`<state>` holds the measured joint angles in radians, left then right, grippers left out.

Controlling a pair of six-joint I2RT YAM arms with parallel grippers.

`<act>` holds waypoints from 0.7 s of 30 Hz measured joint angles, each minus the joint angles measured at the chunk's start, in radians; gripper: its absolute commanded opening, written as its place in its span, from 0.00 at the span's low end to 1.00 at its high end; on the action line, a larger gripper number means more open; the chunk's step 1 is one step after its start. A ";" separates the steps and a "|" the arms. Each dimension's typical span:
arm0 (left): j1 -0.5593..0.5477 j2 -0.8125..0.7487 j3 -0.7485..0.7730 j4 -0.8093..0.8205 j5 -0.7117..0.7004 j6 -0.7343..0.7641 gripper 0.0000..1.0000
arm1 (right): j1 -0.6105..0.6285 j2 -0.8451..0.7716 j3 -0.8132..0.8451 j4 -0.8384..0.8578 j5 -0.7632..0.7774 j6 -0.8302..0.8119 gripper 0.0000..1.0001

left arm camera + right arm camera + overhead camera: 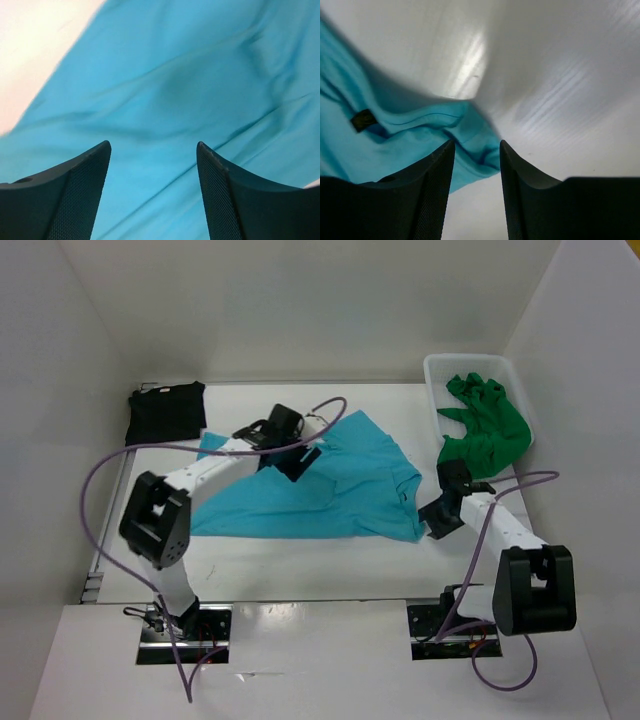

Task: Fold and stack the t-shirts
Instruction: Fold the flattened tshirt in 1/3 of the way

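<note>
A turquoise t-shirt point(330, 495) lies spread across the middle of the table, wrinkled. At the back left sits a black t-shirt point(165, 411), folded. A green t-shirt point(487, 425) is bunched in the white basket point(437, 370) at the back right. My left gripper point(298, 458) hovers over the turquoise shirt's upper middle; in the left wrist view it point(152, 150) is open, with only turquoise cloth point(175, 85) beneath. My right gripper point(434, 520) is at the shirt's right edge, closing point(476, 145), and a turquoise corner point(475, 142) lies just beyond its tips, not gripped.
White walls close in the table on the left, back and right. The left arm's purple cable point(110, 465) loops over the left side. The basket stands against the right wall.
</note>
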<state>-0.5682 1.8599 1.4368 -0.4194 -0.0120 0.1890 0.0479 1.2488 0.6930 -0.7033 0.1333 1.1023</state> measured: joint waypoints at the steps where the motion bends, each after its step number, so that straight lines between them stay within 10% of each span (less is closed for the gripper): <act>1: 0.027 -0.063 -0.046 -0.007 -0.022 0.006 0.77 | 0.000 0.010 -0.019 0.005 -0.015 0.005 0.47; 7: 0.241 -0.315 -0.330 -0.013 -0.163 0.046 0.77 | 0.005 0.128 -0.031 0.013 -0.082 0.032 0.00; 18: 0.676 -0.404 -0.624 -0.089 -0.286 0.153 0.77 | -0.038 0.014 -0.023 -0.084 -0.039 0.084 0.00; 21: 0.676 -0.409 -0.626 -0.105 -0.262 0.158 0.77 | -0.054 -0.014 -0.008 -0.103 -0.019 0.084 0.22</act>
<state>0.1081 1.4509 0.8112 -0.5243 -0.2741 0.3466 -0.0059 1.2346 0.6849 -0.8066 0.1139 1.1866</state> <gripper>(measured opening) 0.764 0.135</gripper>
